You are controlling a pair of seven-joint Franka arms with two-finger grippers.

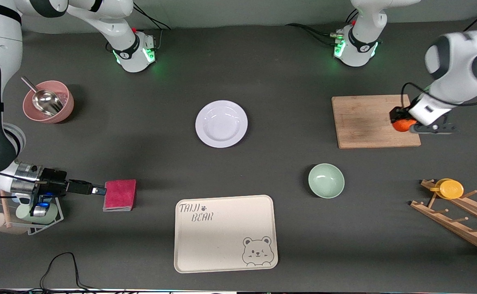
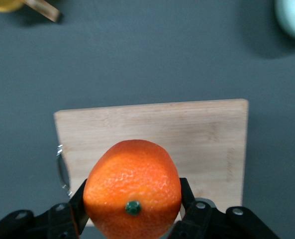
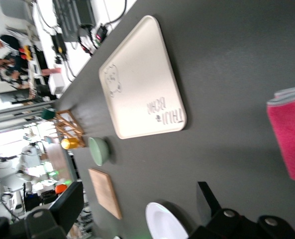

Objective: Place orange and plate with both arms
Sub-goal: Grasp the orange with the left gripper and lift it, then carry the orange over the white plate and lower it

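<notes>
While the left pincer (image 1: 406, 122) squeezes the orange (image 1: 401, 125) over the wooden board (image 1: 365, 122), the plate (image 1: 221, 123) sits beside that board, toward the waiting right pincer (image 1: 97, 190), which is open.

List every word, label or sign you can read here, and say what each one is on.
"TAIJI BEAR", with a paw print after the first word: on the cream tray, with a bear face drawn in another corner.
The same print shows in the right wrist view.
Small marks on the arm bases: too small to read.
No other text is readable.
</notes>
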